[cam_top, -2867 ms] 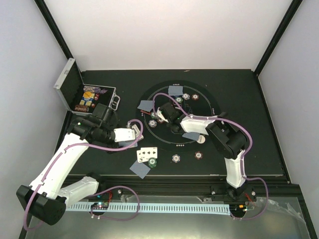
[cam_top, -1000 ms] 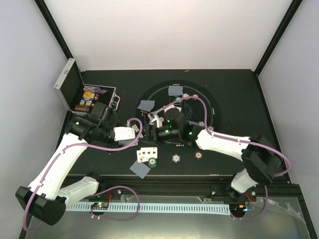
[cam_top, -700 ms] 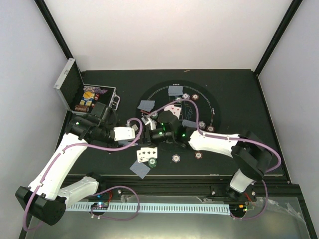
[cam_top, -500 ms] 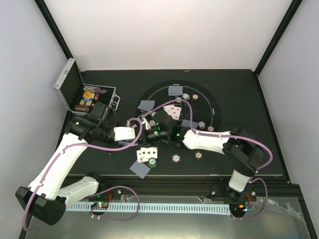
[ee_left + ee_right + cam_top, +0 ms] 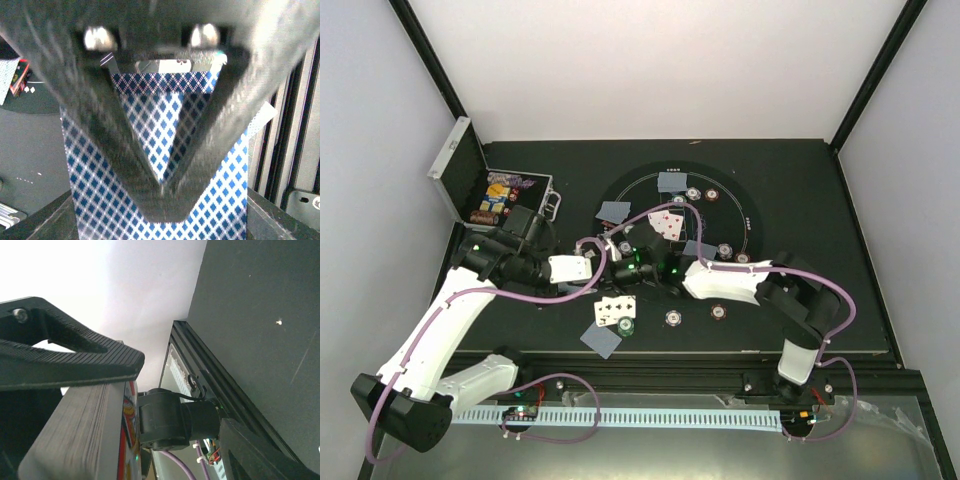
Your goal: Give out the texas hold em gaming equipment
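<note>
Blue-diamond backs mark the deck (image 5: pixel 95 200) of playing cards, which is held above the table just off the near-left edge of the round black mat (image 5: pixel 732 222). Clamped flat on the deck is the left gripper (image 5: pixel 161 197). Beside it, the right gripper (image 5: pixel 616 260) has its jaws partly apart, one finger over the stacked card edges and nothing gripped yet. The cards are judged light, thin, flexible and slick. A single card is best pinched at its free end, away from the left jaws, or several may slide off together.
</note>
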